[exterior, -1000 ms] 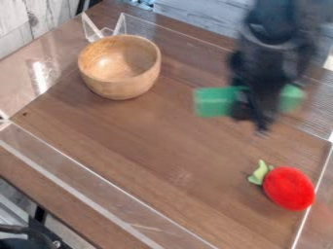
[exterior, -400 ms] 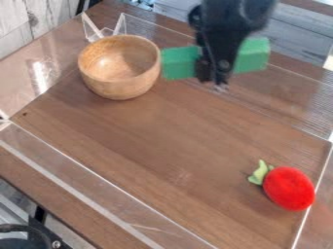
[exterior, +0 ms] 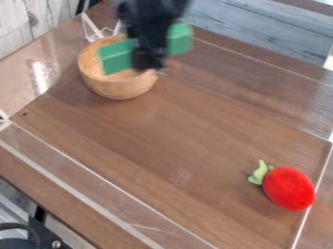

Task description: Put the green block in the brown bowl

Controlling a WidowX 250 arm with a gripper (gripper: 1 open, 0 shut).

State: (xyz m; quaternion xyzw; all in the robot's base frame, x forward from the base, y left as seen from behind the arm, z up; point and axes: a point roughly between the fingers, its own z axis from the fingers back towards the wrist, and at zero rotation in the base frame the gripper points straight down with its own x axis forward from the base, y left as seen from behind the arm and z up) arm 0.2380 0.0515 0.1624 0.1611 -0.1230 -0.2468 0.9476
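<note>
Bowl first, at the upper left: the brown bowl [exterior: 117, 70] sits on the dark wooden table [exterior: 182, 146], a round pale-wood dish whose right side is partly covered by what hangs above it. Just over that right rim the green block [exterior: 146, 51] is held in the air, tilted so that its left end dips toward the hollow and its right end sticks up past the arm. The gripper [exterior: 152, 58], dark and blurred, comes down from the top edge and has its jaws closed on the middle of the bar, partly spread to the bar's thickness. A clear plastic wall [exterior: 78, 204] edges the table along the near side. Far to the lower right, well apart from all this, lies a red strawberry toy [exterior: 286, 187] with green leaves.
</note>
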